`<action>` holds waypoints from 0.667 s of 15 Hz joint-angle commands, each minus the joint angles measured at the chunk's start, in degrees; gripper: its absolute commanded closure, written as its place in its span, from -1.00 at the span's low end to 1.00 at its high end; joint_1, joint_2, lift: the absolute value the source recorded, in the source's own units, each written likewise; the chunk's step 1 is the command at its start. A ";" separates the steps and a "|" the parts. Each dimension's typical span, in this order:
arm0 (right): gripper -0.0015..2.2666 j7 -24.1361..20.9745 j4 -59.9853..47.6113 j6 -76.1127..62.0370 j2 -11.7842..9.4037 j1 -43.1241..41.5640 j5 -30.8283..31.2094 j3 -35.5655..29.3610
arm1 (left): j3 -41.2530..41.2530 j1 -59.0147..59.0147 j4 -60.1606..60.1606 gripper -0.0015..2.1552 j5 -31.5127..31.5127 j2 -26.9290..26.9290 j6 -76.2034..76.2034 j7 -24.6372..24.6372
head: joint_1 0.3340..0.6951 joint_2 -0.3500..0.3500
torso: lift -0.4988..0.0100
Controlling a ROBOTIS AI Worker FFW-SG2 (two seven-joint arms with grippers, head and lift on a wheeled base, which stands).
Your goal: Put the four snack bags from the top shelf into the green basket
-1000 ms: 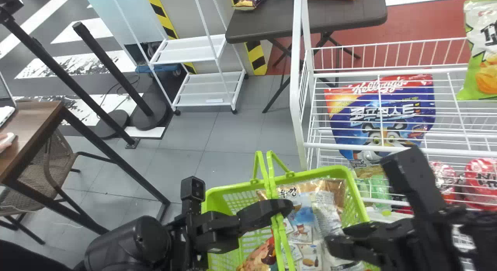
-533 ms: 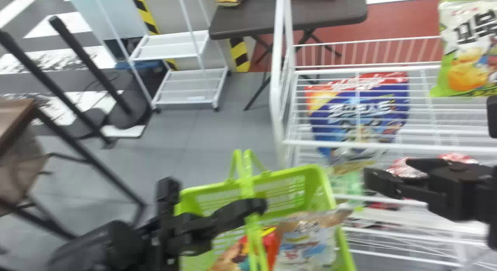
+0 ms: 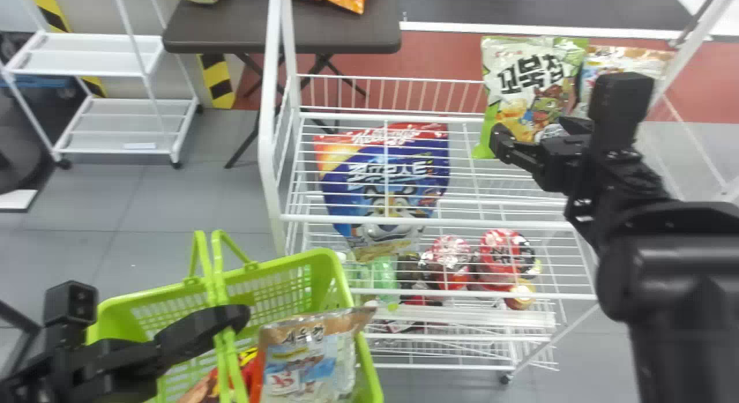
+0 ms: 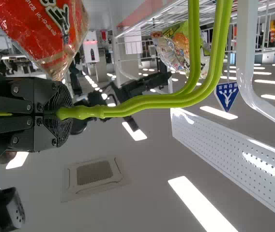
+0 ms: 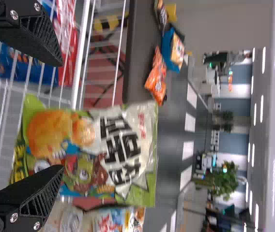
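Note:
The green basket (image 3: 323,270) stands at lower left, its handles (image 3: 222,328) held by my left gripper (image 3: 228,322). In the left wrist view my left gripper (image 4: 62,113) is closed around the green handles (image 4: 147,101). Inside are a brown-and-silver bag (image 3: 306,357) and a red-orange bag (image 3: 248,368). My right gripper (image 3: 534,138), open, is at the lower part of the upright green-and-white bag (image 3: 528,74) on the top shelf. In the right wrist view that bag (image 5: 123,140) lies beyond my right gripper (image 5: 61,116). Another bag (image 3: 623,59) stands beside it.
The white wire rack (image 3: 369,221) rises right of the basket. A blue cereal bag (image 3: 384,178) and red packs (image 3: 499,258) show through its wires. Behind stand a dark table (image 3: 277,28) with snack bags and a white cart (image 3: 124,105).
The head view has swung right. My right arm has gone from the basket area up to the top shelf. The brown-and-silver bag stands higher in the basket than a second ago; the left gripper still holds the handles.

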 commanded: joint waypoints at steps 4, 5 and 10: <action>-0.94 -5.71 19.19 -5.55 0.00 -10.44 4.58 0.08 | 0.16 0.00 0.20 0.99 0.00 0.10 -0.15 -0.66 | 1.00 -0.38 | 0.96; -0.83 -6.06 23.15 -6.61 0.00 -12.99 5.90 0.17 | 0.25 0.00 0.29 0.99 0.00 0.10 -0.15 -0.66 | 1.00 -0.41 | 0.96; 1.00 -5.89 29.03 -7.31 0.17 -16.24 5.11 -0.09 | 0.34 0.09 0.29 0.99 -0.09 0.18 -0.15 -0.66 | 1.00 -0.41 | 0.96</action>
